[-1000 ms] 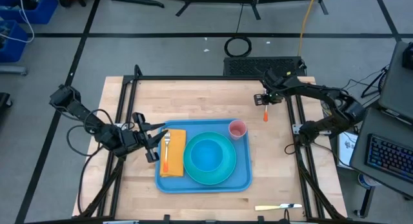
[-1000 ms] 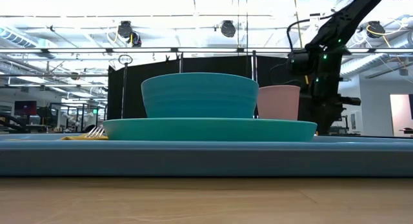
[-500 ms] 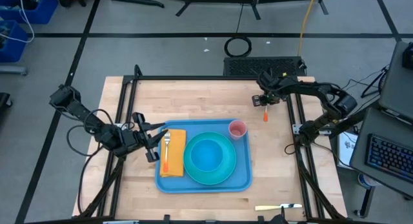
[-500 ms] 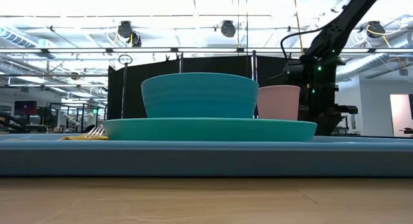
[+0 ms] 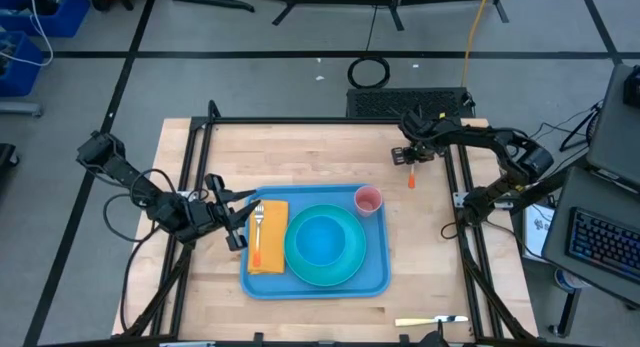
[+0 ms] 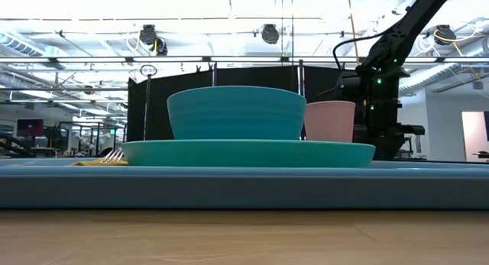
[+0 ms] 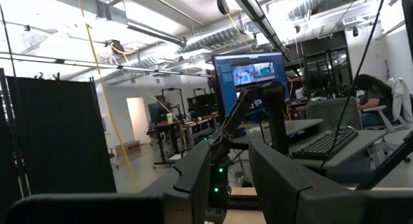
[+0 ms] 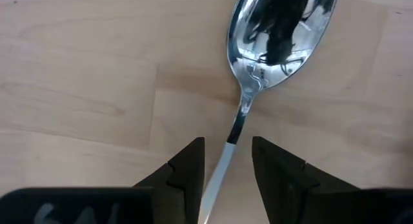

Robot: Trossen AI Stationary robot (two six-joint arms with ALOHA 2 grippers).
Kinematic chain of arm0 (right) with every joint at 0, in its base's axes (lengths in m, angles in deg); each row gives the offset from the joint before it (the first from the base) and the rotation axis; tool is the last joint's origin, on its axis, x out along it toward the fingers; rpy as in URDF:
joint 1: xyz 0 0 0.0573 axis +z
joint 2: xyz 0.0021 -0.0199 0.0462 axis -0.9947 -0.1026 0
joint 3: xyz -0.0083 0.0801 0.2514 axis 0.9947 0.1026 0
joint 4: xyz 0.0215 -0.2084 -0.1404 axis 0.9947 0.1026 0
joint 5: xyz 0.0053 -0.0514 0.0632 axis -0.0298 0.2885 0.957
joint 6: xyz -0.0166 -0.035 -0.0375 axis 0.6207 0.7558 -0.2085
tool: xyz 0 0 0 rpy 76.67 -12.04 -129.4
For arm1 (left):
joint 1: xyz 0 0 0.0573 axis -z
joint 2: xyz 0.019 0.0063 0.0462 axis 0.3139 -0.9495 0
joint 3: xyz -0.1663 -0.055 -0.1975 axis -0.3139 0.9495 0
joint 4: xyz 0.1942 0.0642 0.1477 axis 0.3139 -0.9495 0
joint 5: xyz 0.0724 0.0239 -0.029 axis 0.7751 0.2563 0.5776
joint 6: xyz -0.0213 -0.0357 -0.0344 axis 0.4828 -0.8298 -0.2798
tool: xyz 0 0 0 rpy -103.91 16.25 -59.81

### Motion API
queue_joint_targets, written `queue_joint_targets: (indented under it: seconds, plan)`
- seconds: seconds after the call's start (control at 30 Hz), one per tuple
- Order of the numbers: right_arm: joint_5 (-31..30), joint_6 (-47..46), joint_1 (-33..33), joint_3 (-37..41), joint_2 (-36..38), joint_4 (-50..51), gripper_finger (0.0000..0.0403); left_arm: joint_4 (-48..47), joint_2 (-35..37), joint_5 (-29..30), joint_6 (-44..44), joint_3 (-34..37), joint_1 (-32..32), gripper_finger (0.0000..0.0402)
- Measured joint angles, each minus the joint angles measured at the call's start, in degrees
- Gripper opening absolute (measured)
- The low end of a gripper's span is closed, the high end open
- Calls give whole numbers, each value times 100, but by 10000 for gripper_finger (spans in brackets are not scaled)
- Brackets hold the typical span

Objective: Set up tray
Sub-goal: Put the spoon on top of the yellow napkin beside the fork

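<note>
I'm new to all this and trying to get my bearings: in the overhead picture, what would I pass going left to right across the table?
left gripper → fork on the orange napkin → teal bowl on its plate → pink cup → right gripper above an orange-handled spoon. All but the grippers and the spoon sit in the tray.

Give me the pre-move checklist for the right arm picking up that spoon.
1. Spoon lies flat on bare table: ok.
2. Right gripper straddles the spoon's neck, jaws apart: ok.
3. Jaws closed on the spoon: not ok.
4. Tray has free space along its right rim: ok.
5. Left gripper waits off the tray's left edge: ok.
6. Pink cup away from the spoon: ok.
</note>
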Motion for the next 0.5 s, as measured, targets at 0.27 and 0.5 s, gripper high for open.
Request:
queue_joint_targets:
  seconds: [0.27, 0.5]
  plan:
    - [144, 117, -149, 339, 35, -360, 105, 0, 0, 0, 0, 0, 0, 113]
    - [133, 132, -140, 343, 22, -374, 85, 0, 0, 0, 0, 0, 1, 113]
